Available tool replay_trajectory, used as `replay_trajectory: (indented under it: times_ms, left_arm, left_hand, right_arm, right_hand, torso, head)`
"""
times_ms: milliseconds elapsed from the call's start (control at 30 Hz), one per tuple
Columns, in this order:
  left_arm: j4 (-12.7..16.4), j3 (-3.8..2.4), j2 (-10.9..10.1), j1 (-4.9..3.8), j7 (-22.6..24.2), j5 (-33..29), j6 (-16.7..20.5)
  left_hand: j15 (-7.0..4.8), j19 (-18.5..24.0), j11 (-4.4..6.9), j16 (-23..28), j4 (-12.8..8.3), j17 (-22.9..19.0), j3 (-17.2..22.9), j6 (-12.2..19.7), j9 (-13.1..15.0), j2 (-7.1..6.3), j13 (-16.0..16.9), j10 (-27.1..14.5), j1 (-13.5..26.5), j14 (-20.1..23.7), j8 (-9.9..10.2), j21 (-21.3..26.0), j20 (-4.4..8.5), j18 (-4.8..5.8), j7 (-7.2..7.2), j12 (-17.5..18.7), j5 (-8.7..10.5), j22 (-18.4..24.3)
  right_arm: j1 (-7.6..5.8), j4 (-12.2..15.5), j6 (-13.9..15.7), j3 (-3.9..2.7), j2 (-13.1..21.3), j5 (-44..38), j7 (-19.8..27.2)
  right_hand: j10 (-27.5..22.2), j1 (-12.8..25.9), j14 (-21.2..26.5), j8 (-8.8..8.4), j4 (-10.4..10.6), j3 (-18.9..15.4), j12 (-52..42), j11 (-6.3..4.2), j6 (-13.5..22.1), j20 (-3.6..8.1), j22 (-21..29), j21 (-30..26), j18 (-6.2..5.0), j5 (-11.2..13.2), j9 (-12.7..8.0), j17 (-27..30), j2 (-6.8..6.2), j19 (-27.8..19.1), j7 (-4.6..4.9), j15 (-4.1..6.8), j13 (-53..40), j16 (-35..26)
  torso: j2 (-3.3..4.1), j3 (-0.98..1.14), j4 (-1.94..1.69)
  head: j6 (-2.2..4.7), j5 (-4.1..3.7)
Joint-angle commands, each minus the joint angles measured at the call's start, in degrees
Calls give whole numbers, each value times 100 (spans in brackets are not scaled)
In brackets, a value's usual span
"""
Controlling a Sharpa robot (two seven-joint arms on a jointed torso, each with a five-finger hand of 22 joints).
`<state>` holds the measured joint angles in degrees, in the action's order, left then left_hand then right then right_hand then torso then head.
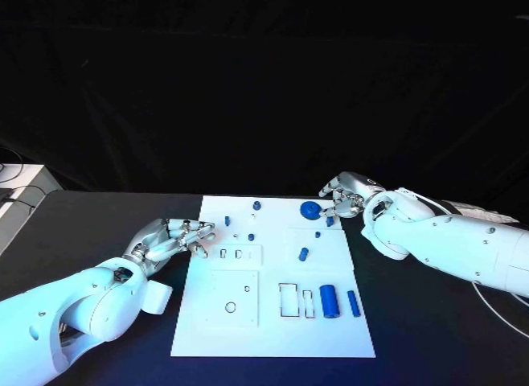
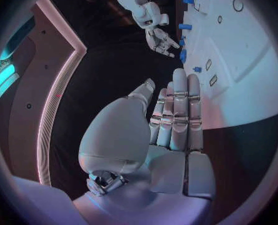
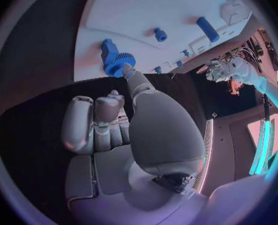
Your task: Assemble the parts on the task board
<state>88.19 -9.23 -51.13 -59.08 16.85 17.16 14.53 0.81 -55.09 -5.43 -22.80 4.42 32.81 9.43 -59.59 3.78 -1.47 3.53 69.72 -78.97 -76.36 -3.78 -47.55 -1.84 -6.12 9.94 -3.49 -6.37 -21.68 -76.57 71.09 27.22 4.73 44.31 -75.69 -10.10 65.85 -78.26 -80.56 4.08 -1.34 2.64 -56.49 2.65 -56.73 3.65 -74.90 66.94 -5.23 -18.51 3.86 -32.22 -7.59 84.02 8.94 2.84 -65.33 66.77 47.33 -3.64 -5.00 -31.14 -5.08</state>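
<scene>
Both hands empty at the far edges of the task board (image 1: pixel 276 322), parts lying on it.
Right hand (image 1: pixel 346 197) at the board's far right corner, fingers loose and apart, grasping nothing; the blue gear (image 1: pixel 309 210) sits just left of its fingertips, thumb tip close to it in the right wrist view. Left hand (image 1: pixel 178 239) hovers at the board's left edge, fingers straight, together, holding nothing; small blue pegs (image 1: pixel 251 237) lie just right of it. Blue cylinder (image 1: pixel 329 300) lies near right, well apart from both.
</scene>
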Motion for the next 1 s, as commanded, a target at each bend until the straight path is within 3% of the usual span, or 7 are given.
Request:
replay_trajectory:
  times_ms: [33,167,267,467,767,1000]
  left_arm:
    - [13,-4,19,-2,25,18,-111]
    - [2,-4,28,-1,22,18,-116]
    - [-6,-4,30,-1,20,18,-116]
    - [-19,-4,42,-1,13,19,-122]
    - [-33,-4,42,-1,2,22,-125]
    - [-38,-4,43,-2,-3,28,-129]
  left_hand:
    - [13,20,-9,-39,-8,2,19,37,4,-31,-4,-33,27,-2,16,-39,-1,-80,10,6,27,9]
    - [13,20,-9,-39,-8,2,19,37,4,-31,-4,-33,27,-2,16,-39,-1,-80,10,6,27,9]
    - [13,20,-9,-39,-8,2,19,37,4,-31,-4,-33,27,-2,16,-39,-1,-80,10,6,27,9]
    - [13,20,-9,-39,-8,2,19,37,4,-31,-4,-33,27,-2,16,-39,-1,-80,10,6,27,9]
    - [13,20,-9,-39,-8,2,19,37,4,-31,-4,-33,27,-2,16,-39,-1,-80,10,6,27,9]
    - [13,20,-9,-39,-8,2,19,37,4,-31,-4,-33,27,-2,16,-39,-1,-80,10,6,27,9]
  right_arm:
    - [-4,-60,-372,-1,-47,119,-74]
    - [-4,-162,-383,-1,-142,303,-129]
    - [-4,-273,-369,-1,-238,505,-169]
    - [-4,-378,-394,0,-351,764,-203]
    - [-4,-478,-573,-1,-425,917,-293]
    - [-4,-562,-673,0,-464,1053,-348]
  right_hand:
    - [169,30,6,-21,69,4,-303,-18,79,-54,-929,52,-39,22,-6,-222,-76,429,21,-50,-284,126]
    - [307,71,-10,-23,139,0,-610,2,97,-80,-945,136,-40,37,-6,-591,-106,434,30,-75,-551,275]
    - [342,94,-19,-20,126,-1,-656,-6,66,-78,-954,177,-36,-201,-6,-671,-50,437,23,-72,-593,301]
    - [381,145,-30,-14,59,-24,-709,-4,51,-82,-968,248,-26,-219,-5,-788,14,440,23,-75,-644,335]
    - [407,203,-36,-8,55,-39,-732,-14,-9,-80,-978,295,-17,-220,-3,-854,52,441,5,-70,-670,353]
    - [410,222,-38,-6,44,-35,-732,-23,-57,-76,-986,333,-6,-249,-3,-896,88,440,-7,-64,-681,360]
  torso:
    - [6,0,-6]
    - [3,0,-16]
    - [3,-5,-8]
    - [-4,-14,-24]
    - [-2,-9,-6]
    - [-7,-5,-14]
  head:
    - [-15,-15]
    - [-47,-19]
    - [-78,13]
    - [-115,12]
    - [-135,19]
    - [-149,15]
